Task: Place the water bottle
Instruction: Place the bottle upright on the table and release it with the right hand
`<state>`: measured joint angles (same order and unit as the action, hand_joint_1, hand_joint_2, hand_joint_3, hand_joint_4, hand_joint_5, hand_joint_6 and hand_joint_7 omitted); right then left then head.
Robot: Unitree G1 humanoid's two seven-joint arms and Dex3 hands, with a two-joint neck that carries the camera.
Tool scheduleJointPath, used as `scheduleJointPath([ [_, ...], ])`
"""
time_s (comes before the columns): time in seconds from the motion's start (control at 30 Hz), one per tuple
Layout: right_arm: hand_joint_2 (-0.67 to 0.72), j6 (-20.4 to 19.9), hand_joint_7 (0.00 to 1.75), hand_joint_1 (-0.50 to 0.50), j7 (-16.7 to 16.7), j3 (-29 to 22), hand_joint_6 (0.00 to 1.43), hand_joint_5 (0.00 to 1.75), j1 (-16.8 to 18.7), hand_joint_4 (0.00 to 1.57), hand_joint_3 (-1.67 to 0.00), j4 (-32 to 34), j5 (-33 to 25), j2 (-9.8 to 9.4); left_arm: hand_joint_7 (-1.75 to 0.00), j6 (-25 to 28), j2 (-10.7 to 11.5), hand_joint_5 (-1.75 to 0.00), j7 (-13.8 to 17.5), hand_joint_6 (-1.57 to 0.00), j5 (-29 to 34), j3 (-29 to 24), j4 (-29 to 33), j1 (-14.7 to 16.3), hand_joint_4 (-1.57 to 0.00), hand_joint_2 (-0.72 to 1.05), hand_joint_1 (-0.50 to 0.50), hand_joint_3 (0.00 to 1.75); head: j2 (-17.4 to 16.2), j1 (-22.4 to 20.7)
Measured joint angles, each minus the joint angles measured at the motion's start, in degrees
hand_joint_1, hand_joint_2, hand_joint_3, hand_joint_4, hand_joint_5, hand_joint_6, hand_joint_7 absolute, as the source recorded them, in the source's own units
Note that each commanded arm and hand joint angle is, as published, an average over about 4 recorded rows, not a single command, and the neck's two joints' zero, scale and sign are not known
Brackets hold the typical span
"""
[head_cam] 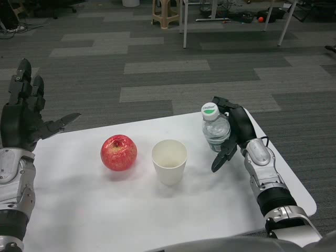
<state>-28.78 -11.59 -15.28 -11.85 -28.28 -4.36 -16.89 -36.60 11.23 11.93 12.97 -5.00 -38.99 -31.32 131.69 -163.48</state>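
A white desk (105, 210) stands on grey carpet tiles, with table legs and a stool at the far end of the room. The right hand (233, 134) grips the water bottle (214, 128) upright beside a white paper cup (169, 161) and red apple (118, 153). The left hand (23, 113) hovers, fingers spread, holding nothing.

An office-like room: grey carpet tiles (157, 63), white desk legs (185, 23) behind.

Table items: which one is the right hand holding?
The water bottle, white-capped, at the table's right. The right hand wraps it; the apple and paper cup stand free.
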Motion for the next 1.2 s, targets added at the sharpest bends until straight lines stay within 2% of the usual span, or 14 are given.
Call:
scheduleJointPath([
  [0.2, 0.53, 1.6, 1.68, 0.42, 0.0, -0.3, 1.03, 1.65, 1.0, 1.40, -0.16, 1.3, -1.3, 0.32, 0.00, 0.0, 0.0, 0.00, 0.0, -0.03, 0.0, 0.0, 0.0, 0.0, 0.00, 0.56, -0.50, 0.09, -1.0, 0.0],
  [0.27, 0.53, 2.0, 1.68, 0.42, 0.1, -0.3, 1.03, 1.65, 1.2, 1.41, -0.16, 1.2, -2.3, 0.33, 0.00, 0.0, 0.0, 0.00, 0.0, -0.03, 0.0, 0.0, 0.0, 0.0, 0.00, 0.52, -0.50, 0.09, -1.3, 0.1],
  [0.33, 0.53, 2.1, 1.68, 0.42, 0.0, -0.2, 1.03, 1.65, 1.2, 1.42, -0.16, 1.1, -2.9, 0.32, 0.00, 0.0, 0.0, 0.00, 0.0, -0.03, 0.0, 0.0, 0.0, 0.0, 0.00, 0.56, -0.50, 0.09, -1.5, 0.2],
  [0.5, 0.53, 1.7, 1.68, 0.42, -0.2, 0.5, 1.05, 1.65, 1.1, 1.43, -0.16, -2.0, -8.0, 0.23, 0.00, 0.0, 0.0, 0.00, 0.0, -0.03, 0.0, 0.0, 0.0, 0.0, 0.00, 0.58, -0.50, 0.09, -1.7, 0.4],
  [0.6, 0.53, 1.1, 1.68, 0.42, -0.5, 1.2, 1.06, 1.65, 0.8, 1.43, -0.16, -4.3, -10.6, 0.09, 0.00, 0.0, 0.0, 0.00, 0.0, -0.03, 0.0, 0.0, 0.0, 0.0, 0.00, 0.52, -0.50, 0.09, -2.0, 0.6],
  [0.93, 0.53, 0.1, 1.68, 0.42, -1.5, 5.6, 1.06, 1.65, 0.0, 1.46, -0.16, -10.0, -11.4, -0.09, 0.00, 0.0, 0.0, 0.00, 0.0, -0.03, 0.0, 0.0, -0.2, 0.0, 0.00, 0.60, -0.50, 0.04, -2.5, 0.9],
  [1.1, 0.53, -0.7, 1.68, 0.42, -1.8, 7.5, 1.06, 1.65, -0.1, 1.46, -0.16, -11.2, -11.4, 0.16, 0.00, 0.0, 0.0, 0.00, 0.0, -0.03, 0.0, 0.1, -0.2, 0.0, 0.00, 0.52, -0.50, 0.07, -2.6, 1.0],
  [1.2, 0.53, -1.1, 1.68, 0.42, -1.8, 8.0, 1.06, 1.65, -0.1, 1.46, -0.16, -11.7, -11.4, 0.25, 0.00, 0.0, 0.0, 0.00, 0.0, -0.03, 0.0, 0.1, -0.2, 0.0, 0.00, 0.56, -0.50, 0.04, -2.6, 1.0],
])
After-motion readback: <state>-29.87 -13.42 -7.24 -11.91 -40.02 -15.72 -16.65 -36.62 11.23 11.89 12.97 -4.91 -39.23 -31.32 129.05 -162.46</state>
